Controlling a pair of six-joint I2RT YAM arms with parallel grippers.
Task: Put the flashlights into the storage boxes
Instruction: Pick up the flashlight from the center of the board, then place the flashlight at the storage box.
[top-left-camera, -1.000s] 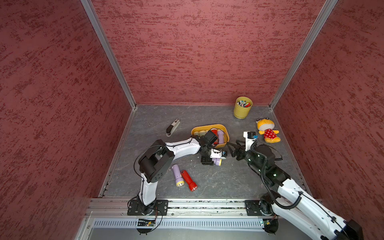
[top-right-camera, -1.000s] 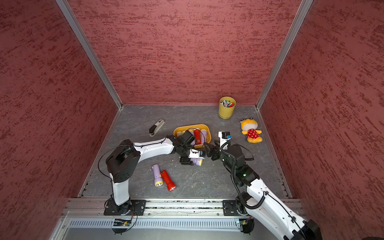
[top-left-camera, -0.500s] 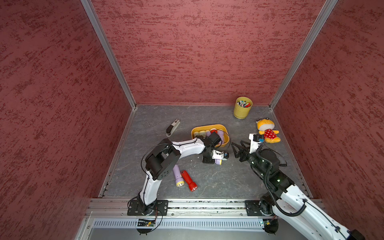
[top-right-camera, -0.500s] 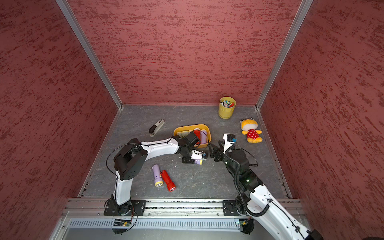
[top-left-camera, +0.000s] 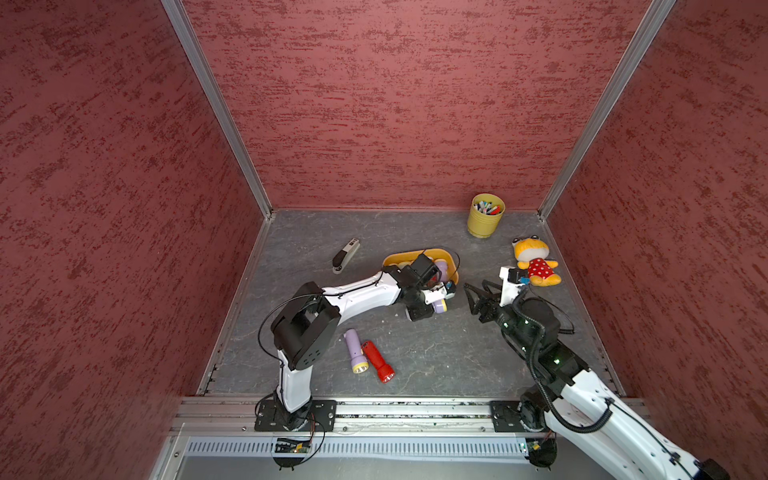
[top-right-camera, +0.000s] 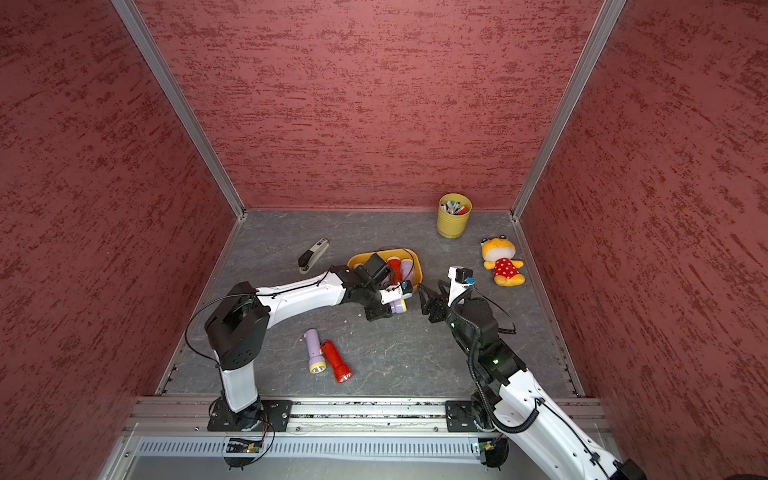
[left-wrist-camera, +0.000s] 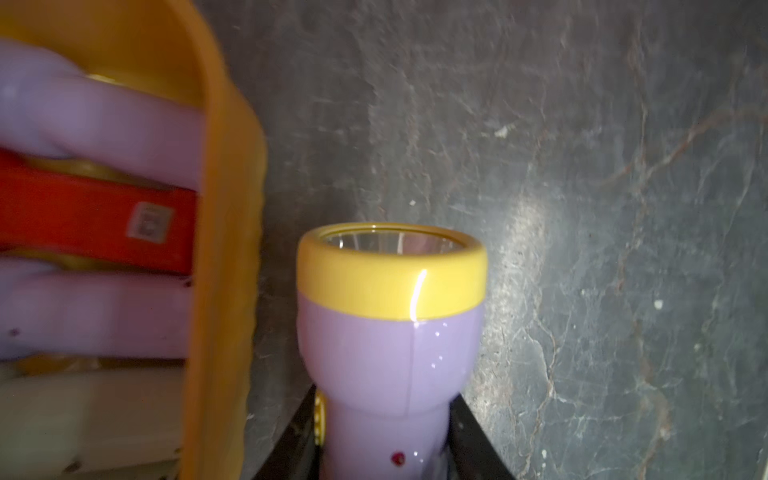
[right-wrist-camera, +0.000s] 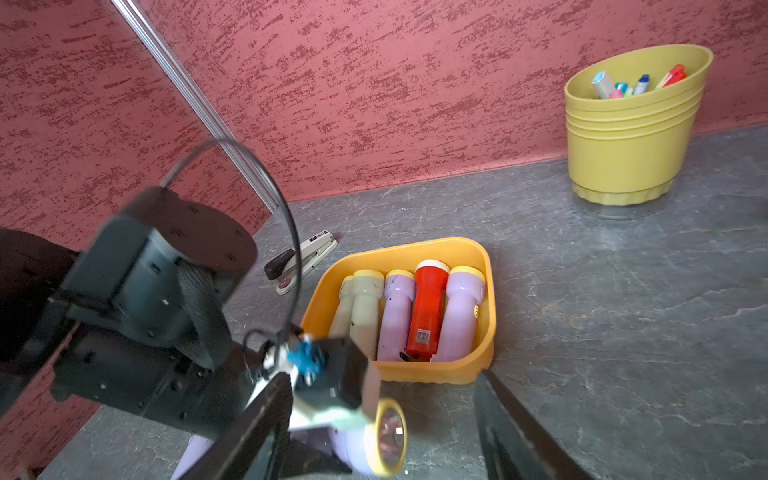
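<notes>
Left hand (top-left-camera: 424, 308) is clamped tight on a stubby lilac plastic flashlight with a yellow rim (left-wrist-camera: 390, 332). It's gripping the barrel, w/ the head sticking out front. The flashlight sits low, just outside the near wall of the shallow orange-yellow plastic tray (right-wrist-camera: 440, 372). It's off the grey worktop (top-left-camera: 449, 357) now. The tray looks packed w/ a row of five flashlights (right-wrist-camera: 397, 316), so no obvious free slot imo. Right hand (top-right-camera: 430, 293) hangs just beside, jaws partway apart, nothing in them.

To do this bit well:
- Go straight up first so the head clears the wall.
- Swing over & turn the barrel parallel w/ the ones inside.
- Set it down low before letting go, else it prob rolls off.

The tray looks light, so a bump could shove it. Mind the right hand too, v close. A loose lilac flashlight (top-left-camera: 355, 351) & a red plastic flashlight (top-left-camera: 376, 360) lie side by side nr the front, well apart from the tray.
</notes>
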